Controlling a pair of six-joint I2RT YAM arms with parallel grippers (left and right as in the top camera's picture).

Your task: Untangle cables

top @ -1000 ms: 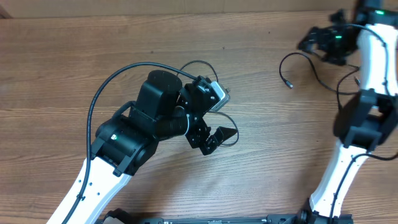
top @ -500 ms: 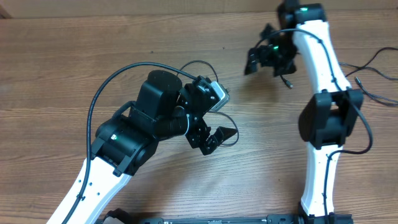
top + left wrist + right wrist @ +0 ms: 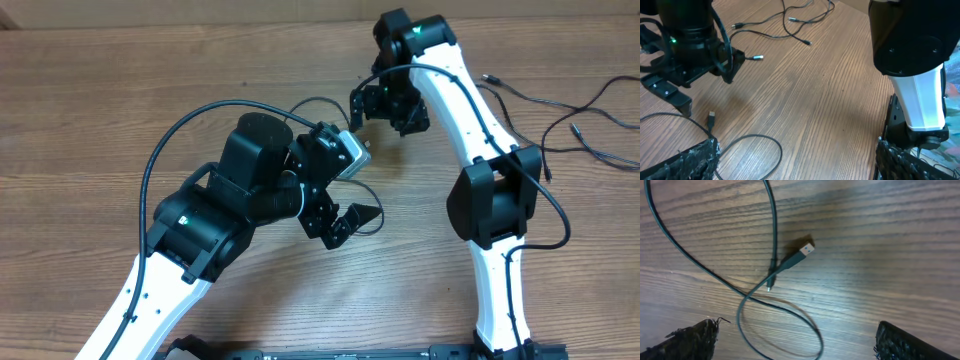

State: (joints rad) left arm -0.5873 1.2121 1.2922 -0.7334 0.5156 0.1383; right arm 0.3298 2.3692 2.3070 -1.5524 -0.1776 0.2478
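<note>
Moved: the right arm (image 3: 470, 120) has swung in from the far right edge of the table (image 3: 80, 120) to the far middle. The left arm (image 3: 200, 225) has stayed put, in the same bent pose.
Right gripper: the right gripper (image 3: 378, 103) hangs above the wood just beyond the left arm's wrist. In its own camera the two dark fingers (image 3: 690, 340) sit at the bottom corners, spread wide, with nothing pinched between them.
Left gripper: the left gripper (image 3: 350, 222) points toward the middle of the table. Its padded fingers (image 3: 685, 160) are also wide apart and empty.
Cables, far right: several thin black cables (image 3: 545, 103) lie loose and spread on the right side of the table, well apart from both grippers. Their small plug ends point different ways.
Cable, centre: one more cable (image 3: 775, 230) lies flat on the wood under the right gripper. It curves down from the top of that view, crosses another strand of cord and closes into a loop (image 3: 790, 312).
Plug: a silvery-tipped USB plug (image 3: 804, 250) rests on the table beside that crossing, touching neither finger.
Seen from the left wrist: the same plug lies in front of the right gripper, with a loop of cord near the left finger.
Contact: neither gripper touches any cable.
</note>
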